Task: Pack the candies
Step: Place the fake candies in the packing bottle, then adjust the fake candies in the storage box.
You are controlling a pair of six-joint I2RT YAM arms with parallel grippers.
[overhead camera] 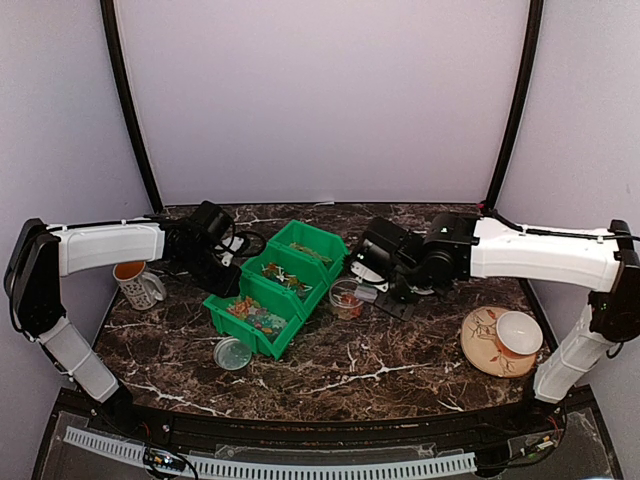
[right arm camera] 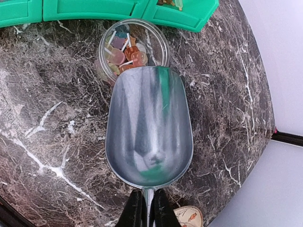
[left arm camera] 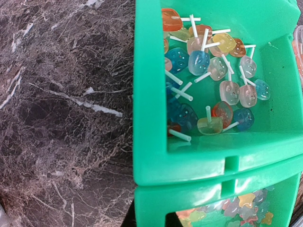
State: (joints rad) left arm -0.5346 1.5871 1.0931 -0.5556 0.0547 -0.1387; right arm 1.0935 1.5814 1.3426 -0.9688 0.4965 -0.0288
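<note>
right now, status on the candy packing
Right gripper shut on scoop, left gripper shut, by bins. Scoop empty, lip at cup; candies inside cup. Nothing blocking.

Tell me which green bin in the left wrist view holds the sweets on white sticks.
The upper bin, filling most of the frame, holds the lollipops; the lower bin at the bottom edge holds stickless, star-shaped candies.

The candies [left arm camera: 208, 80] are small clear sweets on short white sticks, orange, blue, yellow and pink, lying loose in a heap inside a green bin [left arm camera: 151, 118]. Some more fill a clear round jar [right arm camera: 133, 45] standing just beside the green bin row.
</note>
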